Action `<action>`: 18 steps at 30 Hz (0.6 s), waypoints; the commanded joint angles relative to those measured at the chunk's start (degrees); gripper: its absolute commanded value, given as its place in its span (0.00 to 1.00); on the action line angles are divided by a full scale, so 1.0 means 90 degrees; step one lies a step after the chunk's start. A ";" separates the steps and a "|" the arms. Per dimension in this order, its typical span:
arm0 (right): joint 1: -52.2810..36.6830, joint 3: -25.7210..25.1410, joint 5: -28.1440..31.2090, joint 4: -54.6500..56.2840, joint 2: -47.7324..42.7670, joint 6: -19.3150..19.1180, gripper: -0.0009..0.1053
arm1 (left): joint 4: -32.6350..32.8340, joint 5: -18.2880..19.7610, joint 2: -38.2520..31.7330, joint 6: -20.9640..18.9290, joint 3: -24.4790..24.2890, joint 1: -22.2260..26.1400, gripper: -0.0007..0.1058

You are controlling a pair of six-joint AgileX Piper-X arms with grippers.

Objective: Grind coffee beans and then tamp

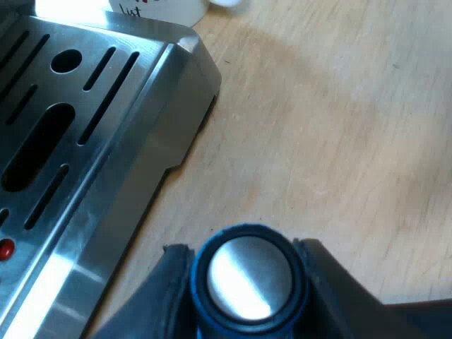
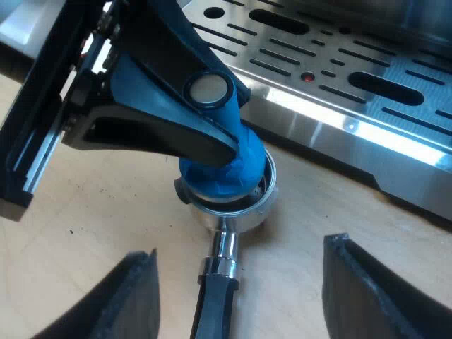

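My left gripper (image 1: pixel 244 248) is shut on a blue tamper (image 1: pixel 248 279) with a round metal top. In the right wrist view the tamper (image 2: pixel 222 166) stands tilted with its base inside the basket of the metal holder (image 2: pixel 244 206), which lies on the wooden table (image 2: pixel 106 212) close to the espresso machine's drip tray (image 2: pixel 339 78). The left gripper (image 2: pixel 205 120) clamps the tamper from the side. The holder's dark handle (image 2: pixel 215 300) runs between the fingers of my right gripper (image 2: pixel 244 251), which is open and touches nothing.
The slotted steel drip tray (image 1: pixel 85 141) has an angled corner near the tamper and a small red dot (image 2: pixel 308 76). A white mug (image 1: pixel 169 8) stands beyond the tray's corner. Bare wooden table (image 1: pixel 339 141) lies beside the tray.
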 commanded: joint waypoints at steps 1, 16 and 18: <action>-0.0020 -0.0010 0.0023 -0.0036 -0.0045 -0.0021 0.51 | -0.0103 -0.0060 0.0118 0.0045 -0.0077 -0.0038 0.06; -0.0020 -0.0010 0.0023 -0.0036 -0.0045 -0.0021 0.51 | -0.0045 0.0065 0.0390 0.0045 0.0046 -0.0038 0.06; -0.0020 -0.0010 0.0023 -0.0036 -0.0045 -0.0021 0.51 | -0.0045 0.0065 0.0411 0.0045 0.0157 -0.0038 0.06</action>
